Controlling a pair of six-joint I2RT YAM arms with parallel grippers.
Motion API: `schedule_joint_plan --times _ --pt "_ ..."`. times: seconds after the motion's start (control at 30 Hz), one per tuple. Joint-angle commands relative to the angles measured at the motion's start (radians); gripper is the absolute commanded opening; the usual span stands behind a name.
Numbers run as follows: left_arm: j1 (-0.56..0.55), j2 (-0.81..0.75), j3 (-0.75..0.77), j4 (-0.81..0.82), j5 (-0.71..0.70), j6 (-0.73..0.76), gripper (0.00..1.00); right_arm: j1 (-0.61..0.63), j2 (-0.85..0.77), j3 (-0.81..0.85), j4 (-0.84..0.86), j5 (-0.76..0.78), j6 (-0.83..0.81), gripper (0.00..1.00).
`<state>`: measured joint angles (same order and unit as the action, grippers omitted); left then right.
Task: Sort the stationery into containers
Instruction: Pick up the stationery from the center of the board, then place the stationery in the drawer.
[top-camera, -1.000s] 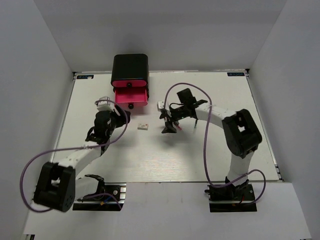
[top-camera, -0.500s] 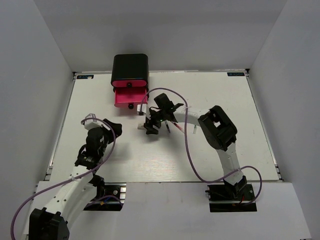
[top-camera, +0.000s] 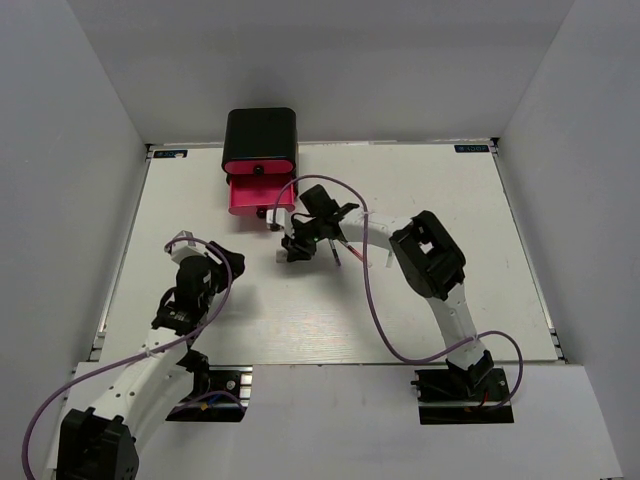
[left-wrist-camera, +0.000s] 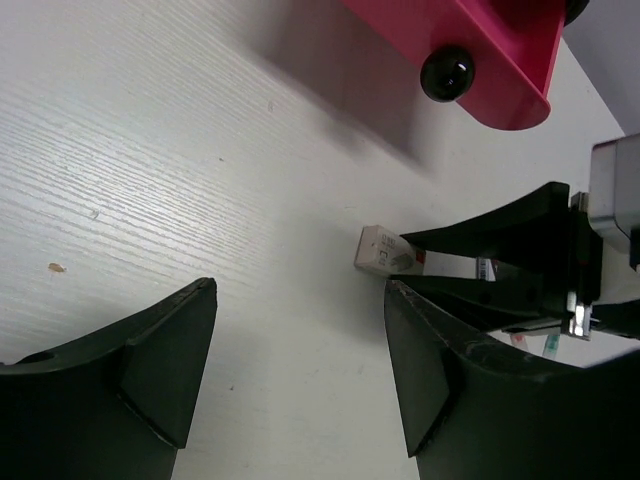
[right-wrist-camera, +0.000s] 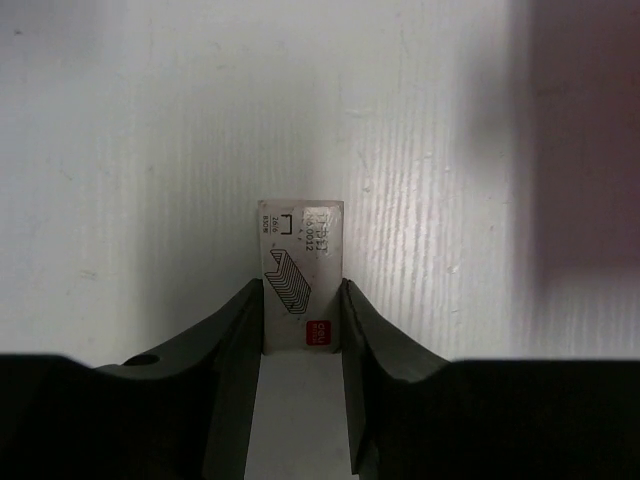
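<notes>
Top view: the right gripper hangs just in front of the black drawer box's open pink drawer.

Left wrist: the left gripper, jaws spread, faces a small white box on the bench near that drawer.

Right wrist: the right jaws pinch the box from both sides.

White box near pink drawer

3 plain grey walls enclose a white wood-grain table.
</notes>
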<state>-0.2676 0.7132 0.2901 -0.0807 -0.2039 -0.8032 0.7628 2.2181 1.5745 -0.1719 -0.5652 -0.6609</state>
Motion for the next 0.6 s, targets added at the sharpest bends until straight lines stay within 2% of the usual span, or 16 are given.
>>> schedule_joint_plan --times 0.0,0.13,0.27,0.4,0.57 --pt "0.002 0.012 -0.016 0.053 -0.008 -0.033 0.78 -0.007 -0.098 -0.019 -0.084 -0.071 -0.052 0.0" --pt "0.002 0.023 -0.035 0.102 -0.008 -0.056 0.78 -0.011 -0.215 -0.03 -0.078 -0.117 -0.078 0.0" --pt "0.002 0.06 -0.055 0.173 0.001 -0.065 0.78 -0.022 -0.296 0.013 0.004 -0.081 -0.039 0.0" --pt "0.002 0.129 -0.046 0.226 0.021 -0.065 0.78 -0.02 -0.281 0.096 0.041 -0.003 -0.055 0.0" --pt "0.002 0.173 -0.028 0.277 0.04 -0.065 0.78 -0.02 -0.18 0.209 0.069 0.09 -0.101 0.0"
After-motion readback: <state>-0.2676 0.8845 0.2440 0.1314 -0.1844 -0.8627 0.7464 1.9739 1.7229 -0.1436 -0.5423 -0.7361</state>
